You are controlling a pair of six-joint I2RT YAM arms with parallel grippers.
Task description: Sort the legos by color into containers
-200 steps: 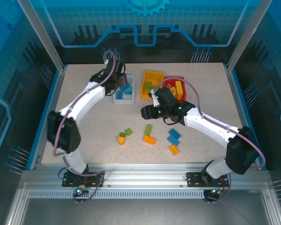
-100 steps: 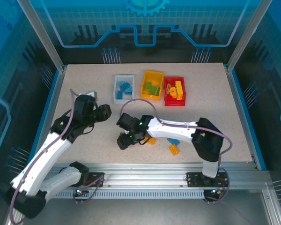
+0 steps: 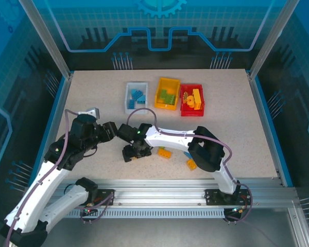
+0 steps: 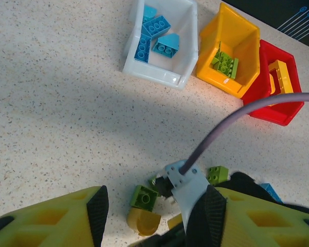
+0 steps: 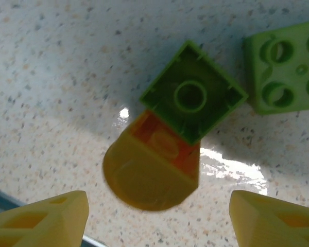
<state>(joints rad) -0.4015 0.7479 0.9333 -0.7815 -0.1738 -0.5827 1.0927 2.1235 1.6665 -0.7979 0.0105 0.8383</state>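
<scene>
Filling the white bin [image 4: 154,76] are blue bricks [image 4: 155,25]; yellow bin [image 4: 224,82] green ones [image 4: 225,63], red bin [image 4: 278,116] yellow ones [image 4: 280,74]. Left hand [image 4: 155,211], right hand [image 5: 157,211] gape empty.

- White bin [image 4: 154,75], upper centre, holds blue bricks [image 4: 155,25]; yellow bin [image 4: 209,43] a green brick [image 4: 225,63]; red bin [image 4: 274,116] yellow pieces [image 4: 279,77].
- Dark green square brick [image 5: 194,99], underside up, touches a rounded orange brick [image 5: 149,172].

The left arm [image 3: 44,177] and the right arm [image 3: 170,138] are white-shelled with black joint housings, and a grey-purple cable [image 4: 237,123] runs along each. The left hand [image 4: 154,211] and right hand [image 5: 157,211] carry yellow fingers [image 5: 41,213]; the left's have black pads [image 4: 98,207].
</scene>
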